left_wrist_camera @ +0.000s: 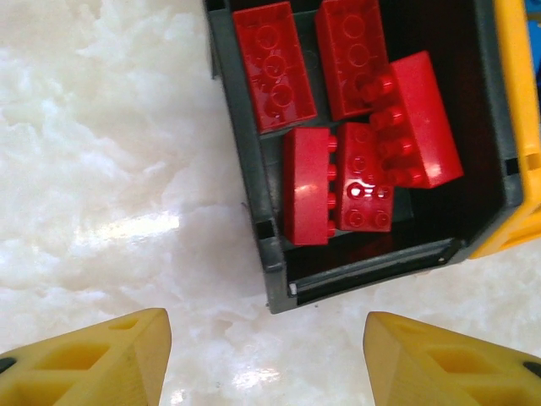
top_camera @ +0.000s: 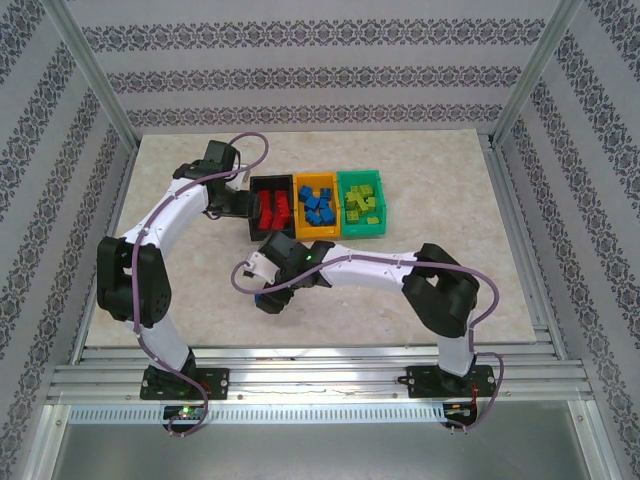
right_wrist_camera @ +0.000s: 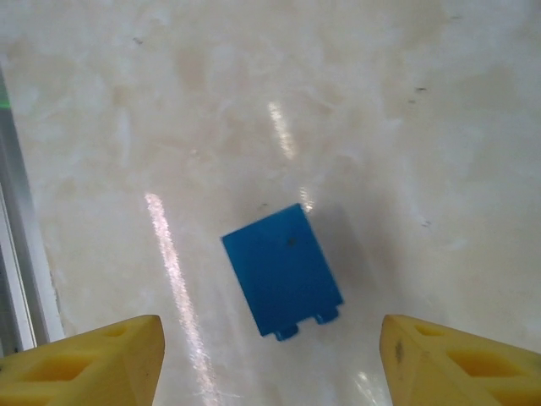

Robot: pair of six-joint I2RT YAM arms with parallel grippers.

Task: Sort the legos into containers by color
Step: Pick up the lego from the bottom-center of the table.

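Three containers stand side by side at the table's middle back: a black one (top_camera: 257, 215) with several red legos (top_camera: 274, 210), an orange-yellow one (top_camera: 318, 232) with blue legos (top_camera: 318, 207), and a green one (top_camera: 361, 232) with lime legos (top_camera: 361, 205). My left gripper (top_camera: 240, 207) hovers open just outside the black container's (left_wrist_camera: 254, 186) near corner, nothing between its fingers (left_wrist_camera: 101, 364). Red legos (left_wrist_camera: 338, 178) lie inside it. A single blue lego (right_wrist_camera: 281, 271) lies on its side on the table. My right gripper (right_wrist_camera: 270, 368) is open above it, the fingers apart from it. In the top view this lego (top_camera: 262, 297) peeks out under the right gripper (top_camera: 272, 293).
The orange-yellow container's wall (left_wrist_camera: 517, 127) touches the black one on its right. An aluminium rail (right_wrist_camera: 17, 254) runs along the left of the right wrist view. Frame posts and patterned walls surround the marble tabletop (top_camera: 430, 190).
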